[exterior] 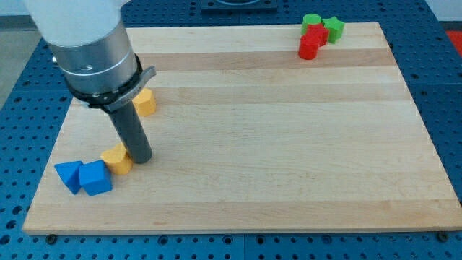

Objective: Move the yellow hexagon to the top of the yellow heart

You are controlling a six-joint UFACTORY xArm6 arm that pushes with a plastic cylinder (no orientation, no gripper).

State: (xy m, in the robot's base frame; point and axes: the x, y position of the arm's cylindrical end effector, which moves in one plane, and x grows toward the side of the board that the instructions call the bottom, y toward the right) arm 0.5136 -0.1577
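One yellow block (pixel 118 159) lies at the board's lower left, touching the blue blocks; its shape is partly hidden by the rod. My tip (pixel 141 159) rests just to its right, touching or nearly touching it. A second yellow block (pixel 146 102) sits higher up, above the tip, half hidden behind the arm's body. I cannot tell which one is the hexagon and which the heart.
Two blue blocks (pixel 85 177) sit side by side at the lower left, against the yellow one. At the top right, a green round block (pixel 312 21), a green star-like block (pixel 333 27) and two red blocks (pixel 312 41) cluster together. The wooden board (pixel 274 137) is edged by blue perforated table.
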